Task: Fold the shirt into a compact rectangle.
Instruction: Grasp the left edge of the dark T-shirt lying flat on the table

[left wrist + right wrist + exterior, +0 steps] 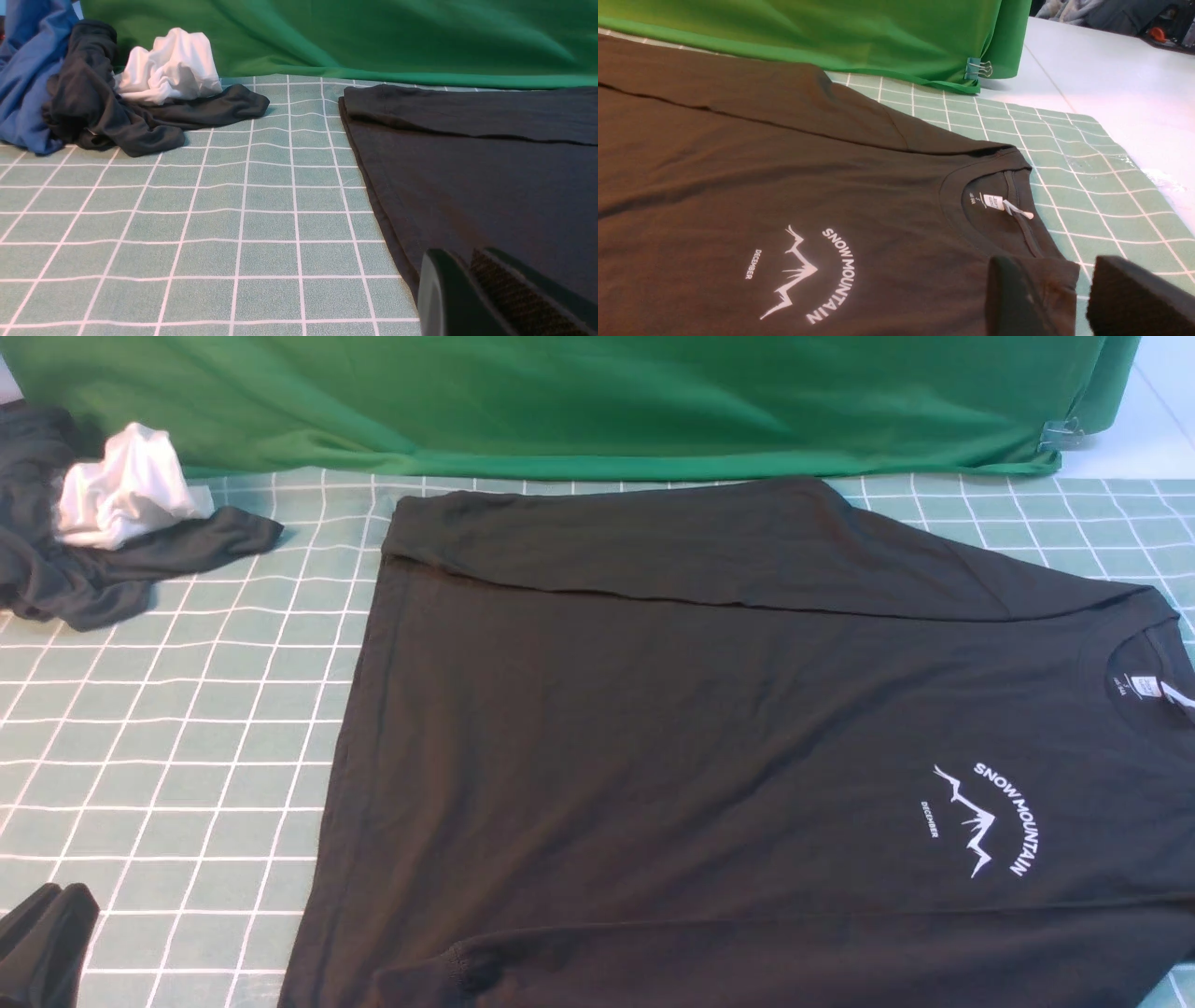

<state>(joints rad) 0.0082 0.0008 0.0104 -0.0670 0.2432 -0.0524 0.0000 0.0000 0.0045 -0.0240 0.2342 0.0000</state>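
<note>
lying face up over most of the middle of the table, the black shirt [653, 728] reaches from about seven o'clock across to three, if twelve is the hanging green cloth [607, 401] and i stand where the robot does. its hem faces nine o'clock and its collar [1092, 672] faces three, with the white neck label [1145, 686] showing inside. the white mountain print [980, 831] sits toward four o'clock. a long strip of the shirt is turned inward along the twelve o'clock side, and another folded layer lies across the front toward six; the body between them is broad, with soft creases. down at seven o'clock the left gripper [67, 894] has its fingers clenched together with nothing between them. the right gripper [1050, 261] has its fingers parted near the collar end, the gap between them holding nothing; whether they touch the fabric i can't tell. over at ten o'clock a dark garment [201, 546] is heaped on the checked tablecloth [233, 756], with a crumpled white cloth [121, 490] on top. a metal clip [1062, 433] grips the green cloth near one o'clock.
</note>
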